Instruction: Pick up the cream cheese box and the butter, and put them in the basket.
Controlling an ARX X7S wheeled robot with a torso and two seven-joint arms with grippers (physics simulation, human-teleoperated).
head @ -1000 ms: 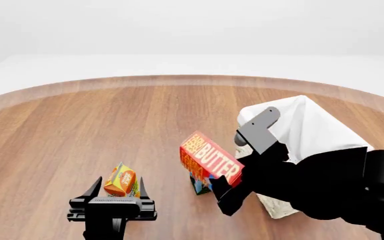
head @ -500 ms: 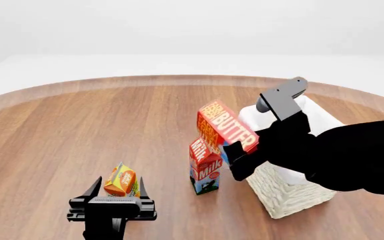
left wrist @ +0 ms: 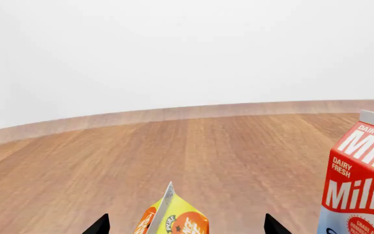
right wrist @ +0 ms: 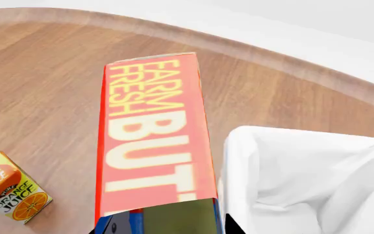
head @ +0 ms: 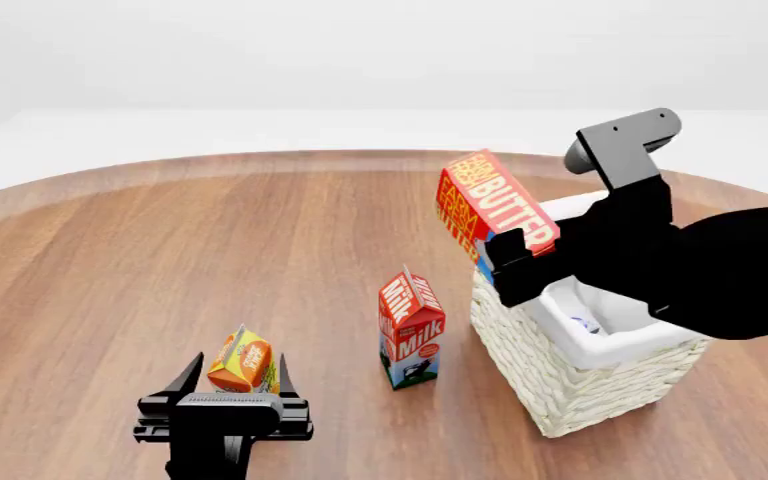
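butter [head: 494,207] lifted higher | right claw [head: 507,262] grips | basket [head: 584,385] part-hidden

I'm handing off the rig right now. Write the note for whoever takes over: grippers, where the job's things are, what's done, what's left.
Right gripper: shut on the butter, held tilted in the air at the basket's near-left rim, not yet inside.
Left gripper: open and empty, fingers either side of the orange juice carton, which is not part of the job.
Milk carton stands upright on the table just left of the basket; leave it.
Cream cheese box: something small with blue marks lies inside the basket, probably that, but too small to confirm.
Left: move the butter over the opening and release it, then check the cream cheese.
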